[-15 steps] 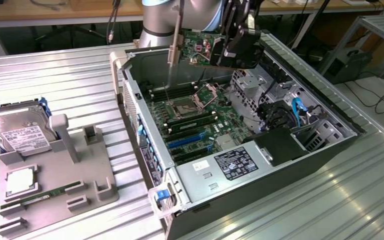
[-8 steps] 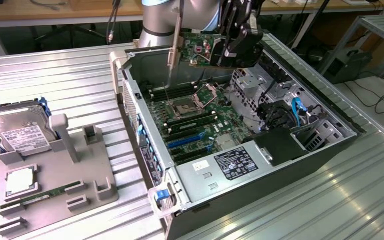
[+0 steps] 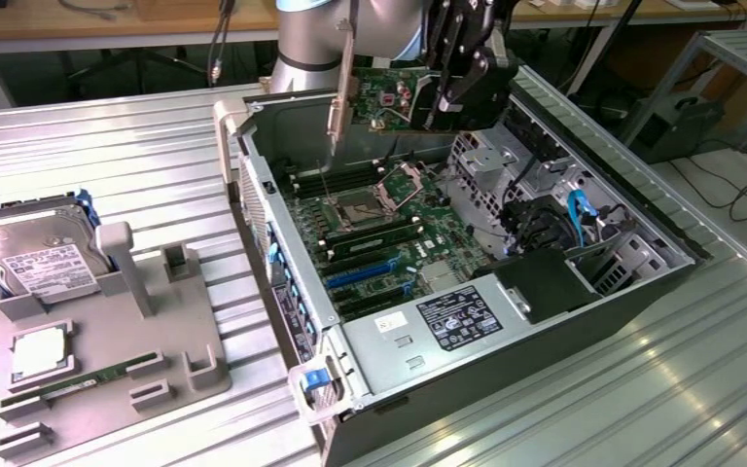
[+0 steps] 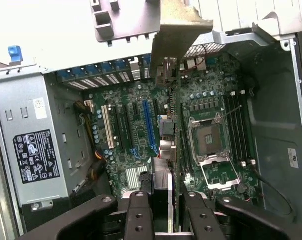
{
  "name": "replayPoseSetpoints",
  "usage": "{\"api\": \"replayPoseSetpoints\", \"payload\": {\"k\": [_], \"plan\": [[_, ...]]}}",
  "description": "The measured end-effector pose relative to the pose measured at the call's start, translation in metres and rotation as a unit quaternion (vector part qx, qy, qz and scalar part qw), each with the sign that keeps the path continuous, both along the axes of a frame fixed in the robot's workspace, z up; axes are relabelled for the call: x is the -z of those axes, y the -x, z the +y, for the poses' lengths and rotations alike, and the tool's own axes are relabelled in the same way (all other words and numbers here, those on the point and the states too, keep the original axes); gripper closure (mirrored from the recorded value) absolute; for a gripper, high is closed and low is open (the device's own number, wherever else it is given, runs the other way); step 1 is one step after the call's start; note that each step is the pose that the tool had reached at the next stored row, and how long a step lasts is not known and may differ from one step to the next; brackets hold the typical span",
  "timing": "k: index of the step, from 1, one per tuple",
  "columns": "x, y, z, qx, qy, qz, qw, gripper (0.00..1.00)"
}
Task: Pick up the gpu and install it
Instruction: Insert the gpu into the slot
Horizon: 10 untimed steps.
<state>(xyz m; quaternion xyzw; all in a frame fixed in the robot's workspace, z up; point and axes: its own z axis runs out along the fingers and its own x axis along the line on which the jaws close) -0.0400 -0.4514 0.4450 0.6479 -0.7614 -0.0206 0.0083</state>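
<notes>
While my gripper [image 3: 458, 105] held the gpu [image 3: 387, 97] clamped between its jaws, edge-down above the open case [image 3: 549, 316], I judged the install step in hand; seating called for squaring its edge over a motherboard [image 3: 393, 229] slot.

The arm [image 3: 311, 39] is a stout silver-grey tube with a pale blue cap at its joint. The hand [image 3: 458, 102] is matte black and blocky. Seen close, its two fingers [image 4: 140, 216] are flat black bars dotted with round screw holes, flanked by broad black links, each with a silvery bolt head.
</notes>
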Motion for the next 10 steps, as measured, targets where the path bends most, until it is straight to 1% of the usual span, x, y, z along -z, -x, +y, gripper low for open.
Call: {"api": "replayPoseSetpoints", "payload": {"k": [5, 10], "plan": [[0.0000, 0.0000, 0.0000, -0.026, 0.0000, 0.0000, 0.9997, 0.72], [0.0000, 0.0000, 0.0000, -0.054, 0.0000, 0.0000, 0.9986, 0.72]]}}
